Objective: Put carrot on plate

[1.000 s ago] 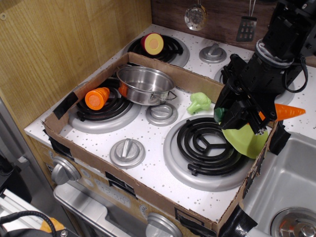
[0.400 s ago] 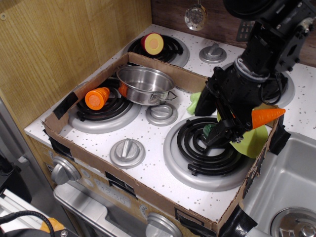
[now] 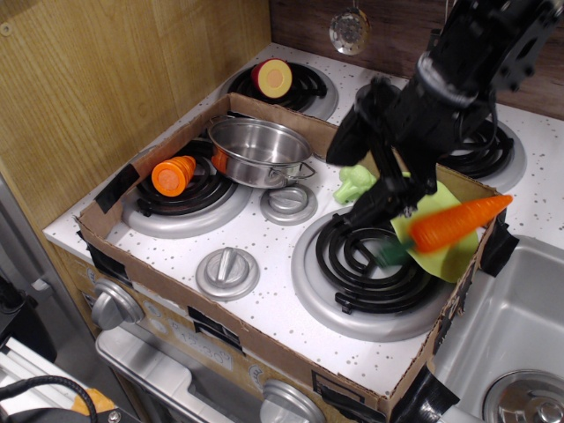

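Observation:
The carrot [image 3: 456, 223] is long and orange with a dark green stem end. It lies tilted across the lime-green plate [image 3: 443, 260] at the right side of the cardboard box, tip up toward the right and stem down by the burner. It looks slightly blurred. My black gripper [image 3: 388, 201] hangs just above and left of the carrot's stem end. Its fingers are spread and hold nothing. The arm hides the plate's back part.
A steel pot [image 3: 258, 150] and a stubby orange piece [image 3: 174, 174] sit at the left on the burners. Green broccoli [image 3: 354, 183] lies just behind my gripper. The cardboard box wall [image 3: 291, 119] rings the stove top. A sink [image 3: 511, 344] is at the right.
My gripper carried the carrot left and lower over the plate, then opened and rose up and to the left. The carrot is out of the fingers and rests on the plate.

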Motion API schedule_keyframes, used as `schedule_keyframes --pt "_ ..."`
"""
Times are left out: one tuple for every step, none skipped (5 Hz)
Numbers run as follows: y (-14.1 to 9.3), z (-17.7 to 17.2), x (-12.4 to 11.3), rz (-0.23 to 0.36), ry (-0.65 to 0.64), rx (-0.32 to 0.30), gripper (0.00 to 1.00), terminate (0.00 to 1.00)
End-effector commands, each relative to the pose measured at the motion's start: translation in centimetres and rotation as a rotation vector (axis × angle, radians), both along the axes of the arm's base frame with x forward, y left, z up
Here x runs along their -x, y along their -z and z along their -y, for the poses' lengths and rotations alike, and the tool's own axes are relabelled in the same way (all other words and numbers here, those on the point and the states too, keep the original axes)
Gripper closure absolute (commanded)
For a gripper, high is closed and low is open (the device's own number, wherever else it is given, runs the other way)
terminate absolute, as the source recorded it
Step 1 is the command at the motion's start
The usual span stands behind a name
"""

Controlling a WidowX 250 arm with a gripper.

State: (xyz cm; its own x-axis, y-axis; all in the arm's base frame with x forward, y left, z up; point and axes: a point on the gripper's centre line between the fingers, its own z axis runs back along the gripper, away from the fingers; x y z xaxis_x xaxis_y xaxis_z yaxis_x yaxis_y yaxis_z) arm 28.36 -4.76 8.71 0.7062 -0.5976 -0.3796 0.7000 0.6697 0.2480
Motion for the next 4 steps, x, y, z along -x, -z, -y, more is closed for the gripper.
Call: schedule_keyframes --pt "-5.2 0.5 -1.0 0.061 -0.005 -0.075 0.0 0.0" --pt "-6.0 0.6 -1.0 0.051 -0.008 -0.098 0.0 0.0" --pt "-6.7 0.6 -1.4 0.057 0.001 -0.12 0.0 0.0" --pt "-6.5 1.0 -1.3 0.069 0.027 0.016 0.0 1.0"
